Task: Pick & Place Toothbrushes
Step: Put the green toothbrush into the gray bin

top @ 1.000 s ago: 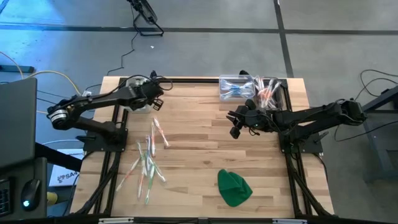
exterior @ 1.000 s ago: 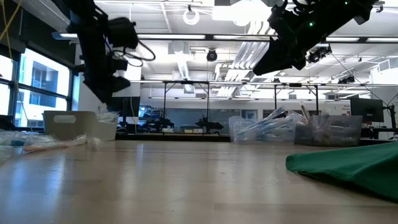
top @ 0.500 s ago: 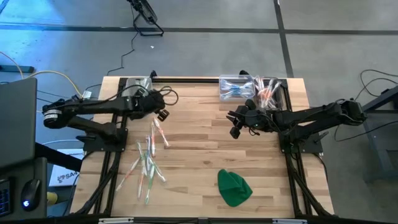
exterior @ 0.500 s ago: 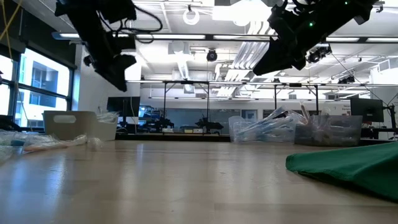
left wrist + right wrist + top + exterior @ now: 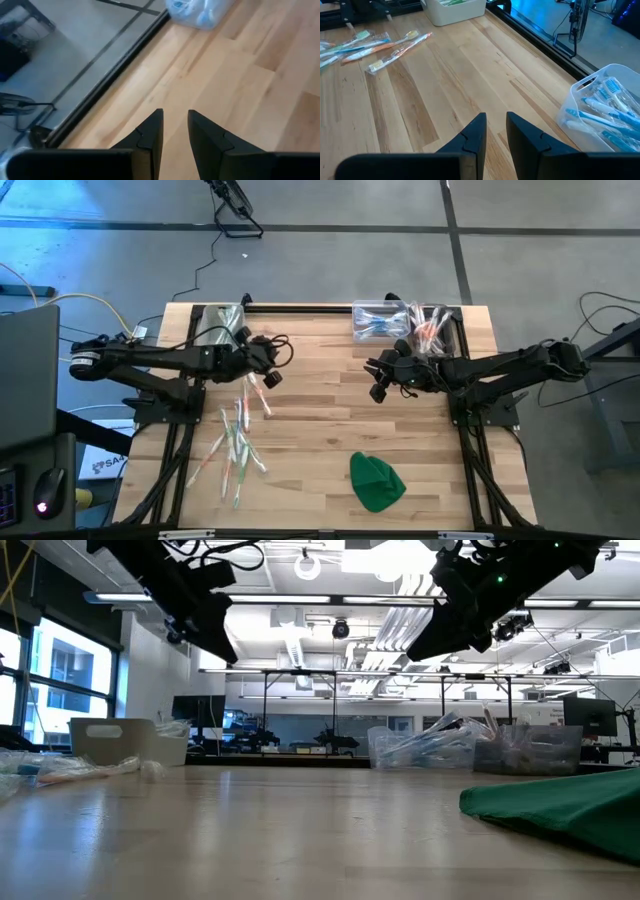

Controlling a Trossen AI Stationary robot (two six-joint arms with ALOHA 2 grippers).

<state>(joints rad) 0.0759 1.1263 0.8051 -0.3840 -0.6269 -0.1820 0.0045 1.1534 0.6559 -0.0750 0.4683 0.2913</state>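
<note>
Left gripper (image 5: 268, 375) empty, fingers narrowly parted, above toothbrushes (image 5: 238, 438) scattered at table's (image 5: 320, 390) 8 o'clock, right gripper (image 5: 379, 385) empty, narrow gap, hovering near centre, 3 o'clock side

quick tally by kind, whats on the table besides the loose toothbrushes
bins: 3, one at the far corner on the left arm's side, two at the far edge on the right arm's side
green cloth: 1
robot arms: 2, left gripper, right gripper
total: 6
</note>
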